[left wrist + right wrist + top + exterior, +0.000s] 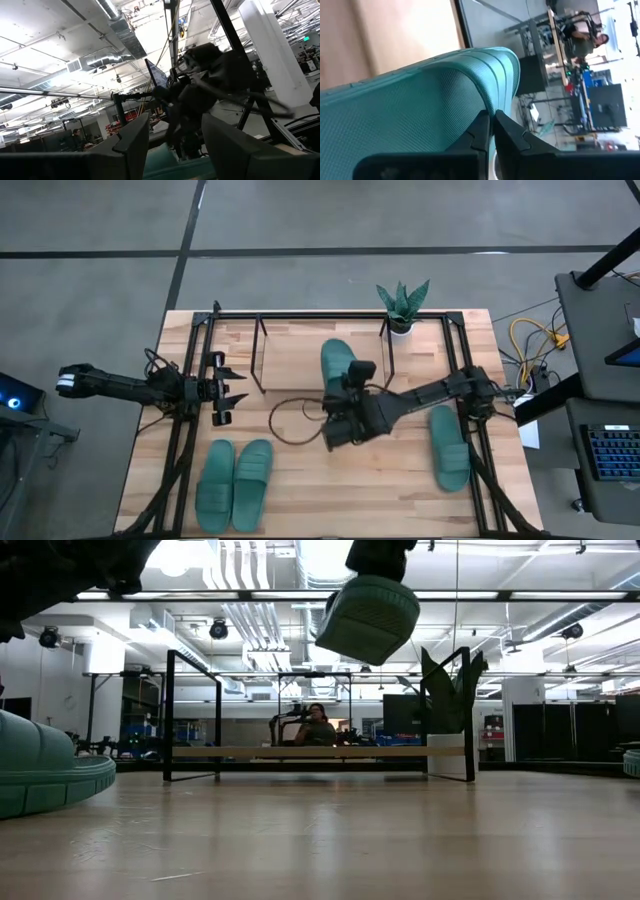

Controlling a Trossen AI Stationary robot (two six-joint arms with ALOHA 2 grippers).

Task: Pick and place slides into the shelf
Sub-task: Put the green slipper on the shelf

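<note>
We see the right gripper (492, 131) pinched tight on a green slide (340, 367), holding it up in the air. The shelf (320, 752) sits just past it. Two slides (234, 483) lie near the left gripper (232, 388), which looks partly open and maybe holds nothing.

Bright ceiling lights (325, 555) glared at twelve o'clock in the low view, silhouetting the plant (445, 680). The other arm (210, 80) blurred in the left wrist view.
</note>
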